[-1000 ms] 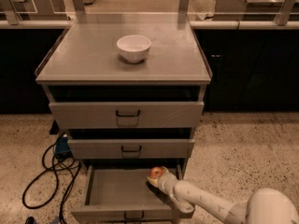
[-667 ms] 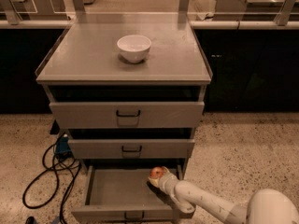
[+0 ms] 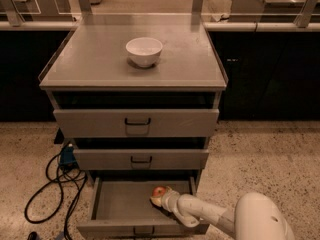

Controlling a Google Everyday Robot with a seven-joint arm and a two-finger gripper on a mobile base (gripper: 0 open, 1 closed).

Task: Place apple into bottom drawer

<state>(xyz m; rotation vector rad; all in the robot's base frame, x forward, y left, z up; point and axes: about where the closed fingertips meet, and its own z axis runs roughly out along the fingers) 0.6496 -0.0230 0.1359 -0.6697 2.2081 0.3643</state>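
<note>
The small red apple (image 3: 159, 191) with a yellowish patch is inside the open bottom drawer (image 3: 120, 209), right of its middle and low over the drawer floor. My gripper (image 3: 161, 198) reaches into the drawer from the lower right on a white arm and is shut on the apple. The bottom drawer is pulled out, with its low front panel and black handle (image 3: 143, 230) at the picture's lower edge. Whether the apple touches the drawer floor I cannot tell.
The middle drawer (image 3: 141, 159) and top drawer (image 3: 137, 122) are closed above. A white bowl (image 3: 144, 51) stands on the cabinet top. Black cables (image 3: 55, 184) lie on the floor left of the cabinet. My white arm's base (image 3: 262, 219) fills the lower right.
My gripper with the apple has moved slightly left and down inside the bottom drawer. The drawers and bowl have not moved.
</note>
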